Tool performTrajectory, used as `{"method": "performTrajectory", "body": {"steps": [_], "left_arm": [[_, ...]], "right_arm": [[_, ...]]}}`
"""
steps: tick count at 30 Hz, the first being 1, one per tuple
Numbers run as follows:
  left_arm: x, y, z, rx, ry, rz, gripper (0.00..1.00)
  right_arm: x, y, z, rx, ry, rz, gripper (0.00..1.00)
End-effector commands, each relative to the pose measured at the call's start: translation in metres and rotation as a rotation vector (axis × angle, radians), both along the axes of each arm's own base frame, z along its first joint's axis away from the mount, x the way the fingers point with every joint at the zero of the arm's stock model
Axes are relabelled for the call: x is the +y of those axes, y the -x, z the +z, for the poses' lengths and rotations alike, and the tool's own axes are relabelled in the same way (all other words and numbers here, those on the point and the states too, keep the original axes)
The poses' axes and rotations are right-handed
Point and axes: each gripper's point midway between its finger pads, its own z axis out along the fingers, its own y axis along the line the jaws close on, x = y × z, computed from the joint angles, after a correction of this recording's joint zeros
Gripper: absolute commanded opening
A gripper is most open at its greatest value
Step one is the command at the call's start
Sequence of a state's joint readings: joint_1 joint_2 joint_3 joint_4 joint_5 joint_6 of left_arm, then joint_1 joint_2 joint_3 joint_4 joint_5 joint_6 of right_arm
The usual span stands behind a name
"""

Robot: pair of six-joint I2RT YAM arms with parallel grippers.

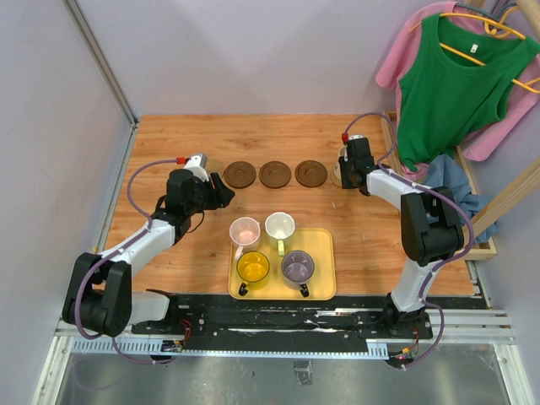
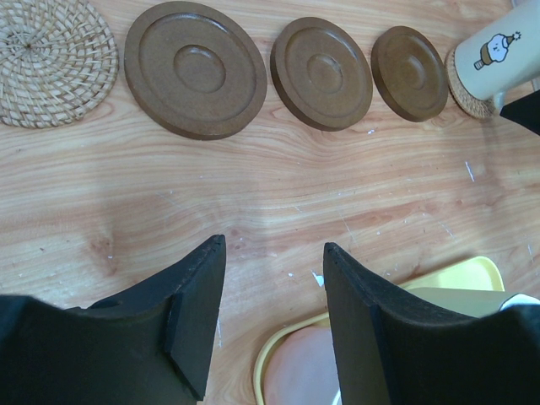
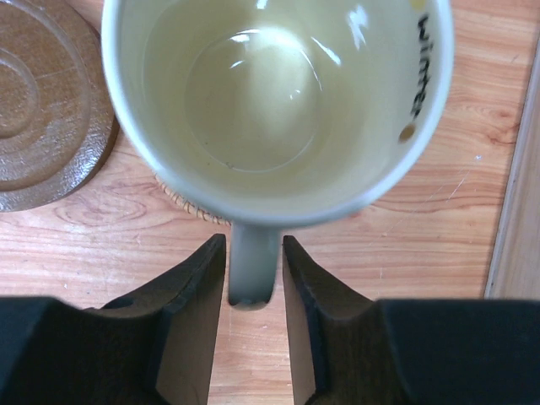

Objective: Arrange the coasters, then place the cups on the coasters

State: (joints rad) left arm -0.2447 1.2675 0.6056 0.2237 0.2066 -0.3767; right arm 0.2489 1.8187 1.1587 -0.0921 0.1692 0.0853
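Bright, even light is thrown from overhead; only soft shadows are cast on the table (image 1: 278, 139). Glare spots are noted inside the cup (image 3: 253, 101) (near the rim). Fingers (image 2: 181, 325) are rendered dark, detail lost.

1. A cup (image 3: 278, 93) is filling the upper frame, sitting on a woven coaster (image 3: 181, 201) that is peeking out at its lower left.
2. Its handle (image 3: 251, 278) is pointing down between the gripper (image 3: 253, 245) fingers, which are standing just clear of it.
3. A brown coaster (image 3: 42, 110) is lying at the left edge.
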Motion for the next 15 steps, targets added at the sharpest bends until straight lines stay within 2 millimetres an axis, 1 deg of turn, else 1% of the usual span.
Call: {"method": "performTrajectory", "body": {"steps": [1,3,5,7,11,15], "left_arm": [[-0.006,-0.005,0.01,-0.035,0.017,-0.012,0.54],[-0.006,-0.005,0.01,-0.035,0.018,-0.012,0.54],[-0.006,-0.005,0.01,-0.035,0.019,-0.013,0.54],[-0.006,-0.005,0.01,-0.036,0.021,-0.013,0.54],[-0.006,-0.005,0.011,-0.038,0.021,-0.015,0.54],[-0.007,-0.005,0.011,-0.036,0.022,-0.016,0.54]], "right_arm": [[-0.003,-0.011,0.016,-0.046,0.004,-0.027,0.37],[-0.003,-0.01,0.016,-0.043,0.004,-0.028,0.42],[-0.002,-0.009,0.018,-0.045,0.001,-0.029,0.44],[-0.002,-0.007,0.017,-0.043,0.001,-0.03,0.49],[-0.002,0.0,0.016,-0.032,-0.002,-0.04,0.61],[0.001,0.01,0.017,-0.031,-0.018,-0.044,0.75]]}}
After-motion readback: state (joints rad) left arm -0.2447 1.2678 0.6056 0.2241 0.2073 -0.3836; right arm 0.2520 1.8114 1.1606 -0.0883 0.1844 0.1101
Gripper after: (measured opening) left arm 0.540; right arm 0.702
